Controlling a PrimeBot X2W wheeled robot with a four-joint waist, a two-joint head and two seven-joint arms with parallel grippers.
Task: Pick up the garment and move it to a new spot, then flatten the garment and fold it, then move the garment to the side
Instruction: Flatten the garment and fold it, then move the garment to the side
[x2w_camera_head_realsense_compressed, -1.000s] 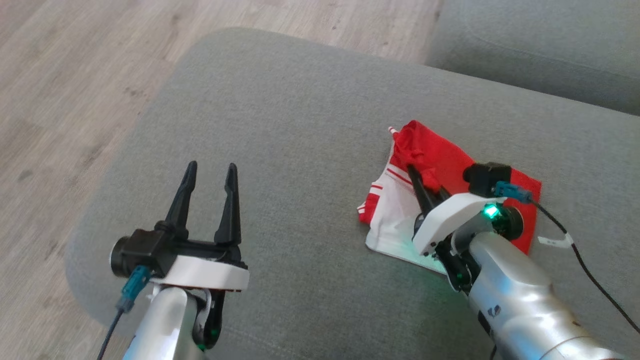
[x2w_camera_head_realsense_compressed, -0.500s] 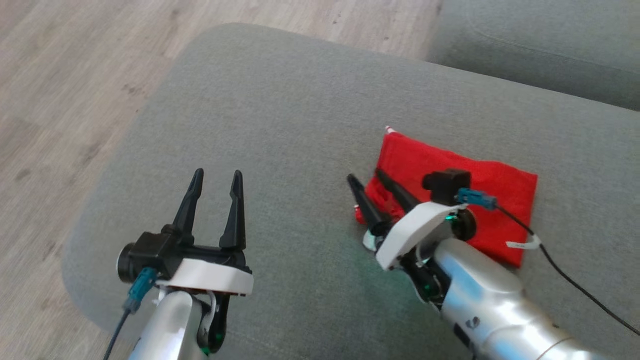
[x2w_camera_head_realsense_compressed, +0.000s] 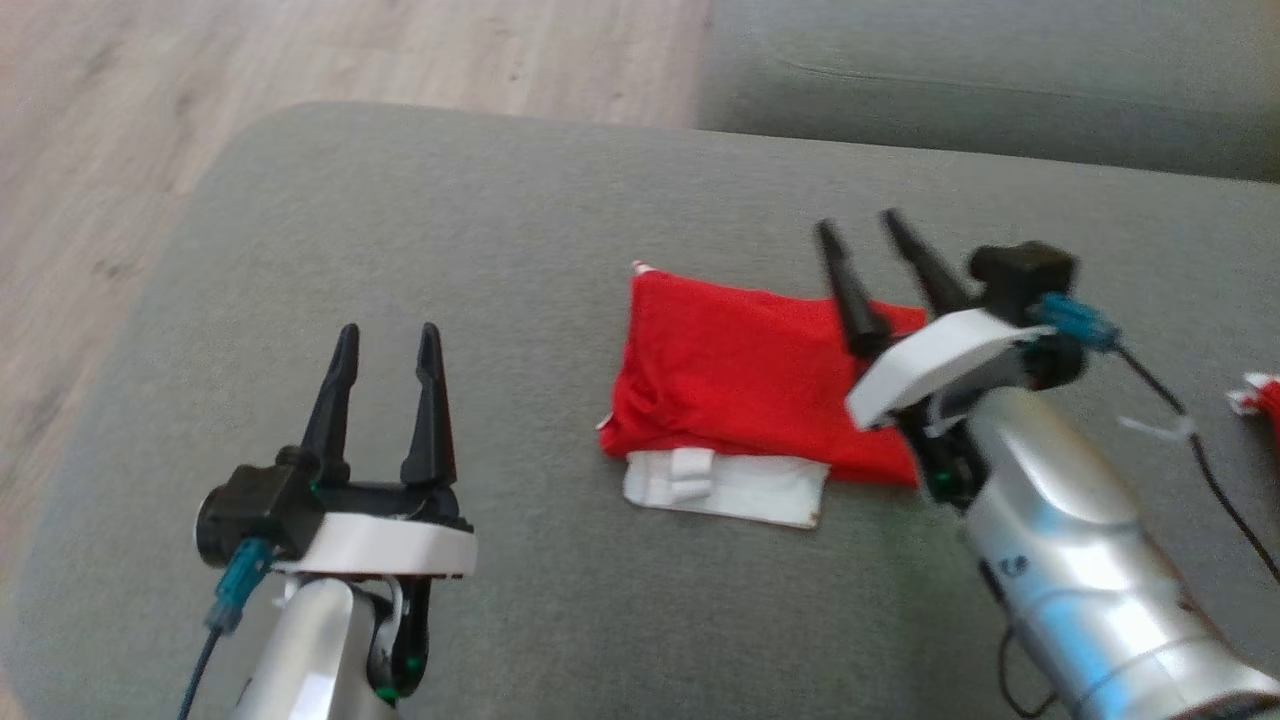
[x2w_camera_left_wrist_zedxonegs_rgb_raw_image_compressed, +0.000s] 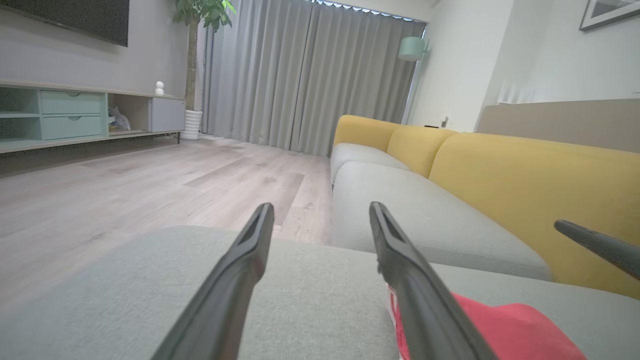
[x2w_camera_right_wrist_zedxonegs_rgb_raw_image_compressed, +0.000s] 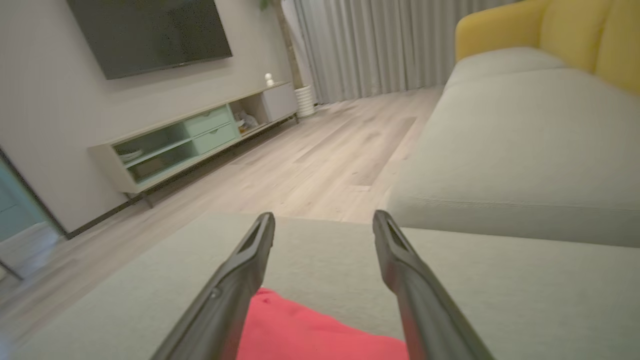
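The garment (x2w_camera_head_realsense_compressed: 745, 385) is red with a white band along its near edge and lies folded flat on the grey cushion (x2w_camera_head_realsense_compressed: 480, 250). My right gripper (x2w_camera_head_realsense_compressed: 858, 222) hovers open over the garment's right end, fingers pointing away from me, with nothing between them. My left gripper (x2w_camera_head_realsense_compressed: 389, 337) stands open and empty well to the garment's left, above bare cushion. In the left wrist view the garment (x2w_camera_left_wrist_zedxonegs_rgb_raw_image_compressed: 510, 332) shows red at the lower right, beside my left gripper (x2w_camera_left_wrist_zedxonegs_rgb_raw_image_compressed: 320, 210). A red edge of the garment (x2w_camera_right_wrist_zedxonegs_rgb_raw_image_compressed: 310, 335) lies under my right gripper (x2w_camera_right_wrist_zedxonegs_rgb_raw_image_compressed: 324, 217) in the right wrist view.
A second grey sofa seat (x2w_camera_head_realsense_compressed: 980, 80) lies beyond the cushion, with yellow backrests (x2w_camera_left_wrist_zedxonegs_rgb_raw_image_compressed: 540, 175). Wooden floor (x2w_camera_head_realsense_compressed: 200, 90) runs off the cushion's left edge. Another red and white cloth item (x2w_camera_head_realsense_compressed: 1262, 400) peeks in at the right edge. A black cable (x2w_camera_head_realsense_compressed: 1190, 450) trails from my right wrist.
My right gripper has opened and let go of the garment, which now lies folded with its red side up. The gripper then rose and swung to the garment's right end. The head camera has shifted.
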